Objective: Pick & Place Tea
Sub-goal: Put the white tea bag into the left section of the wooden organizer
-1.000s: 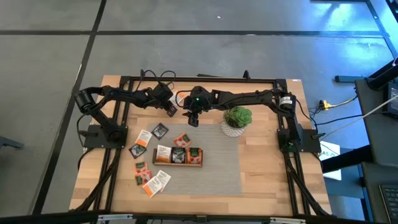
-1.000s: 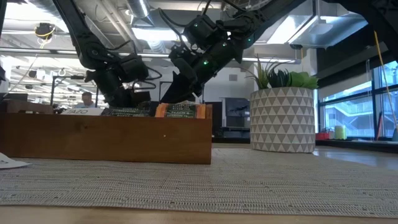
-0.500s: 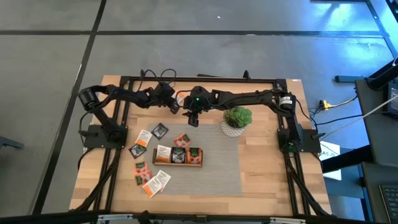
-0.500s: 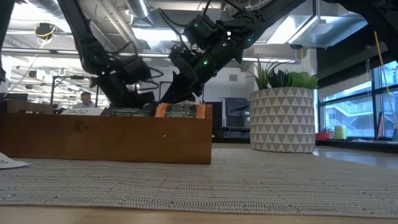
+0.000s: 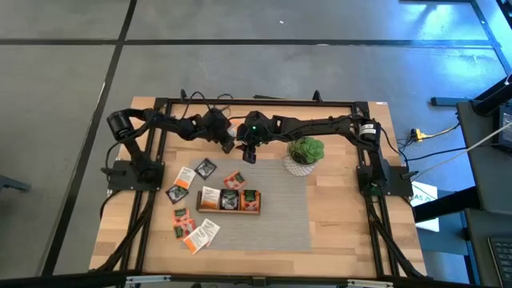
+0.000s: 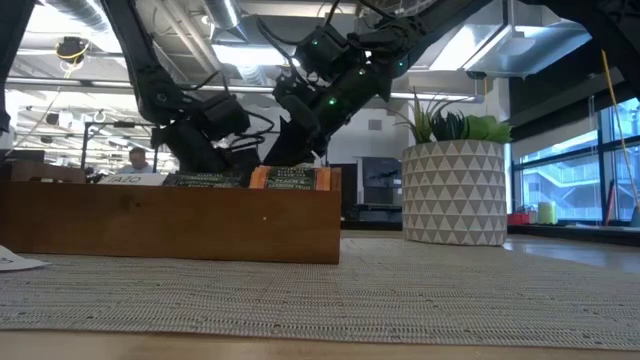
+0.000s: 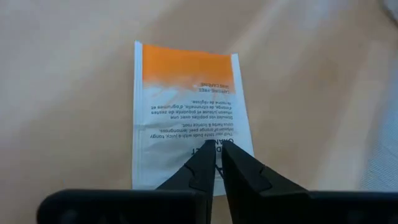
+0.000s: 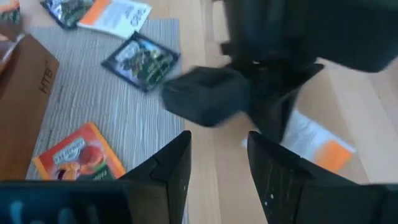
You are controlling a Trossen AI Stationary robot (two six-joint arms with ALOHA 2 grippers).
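The wooden table [image 5: 344, 216] carries a grey woven mat [image 5: 280, 216] and stands on a grey floor crossed by dark seams. In the low view the room behind shows ceiling lights, windows on the far side and a person [image 6: 140, 160] sitting in the distance.

A long wooden tray [image 5: 229, 200] lies on the mat, its 3 compartments filled with sachets. A potted plant [image 5: 305, 154] in a white patterned pot stands just beside the right arm.

The left gripper [image 5: 226, 143] reaches inward over the bare wood at the back of the table, its arm stretched low. In the left wrist view its fingers [image 7: 202, 171] are pinched on the edge of a white-and-orange sachet [image 7: 189, 115], which lies flat on the wood.

The right gripper [image 5: 249, 154] sits right next to the left one, pointing down, with the arm bent across from the other side. Its fingers [image 8: 168, 171] stand apart with nothing between them.

Ahead of the right gripper, a red-orange sachet [image 8: 78, 155] and a dark sachet [image 8: 141, 60] lie flat on the mat. More loose sachets [image 5: 196, 232] are scattered beyond the tray, well apart from both grippers.
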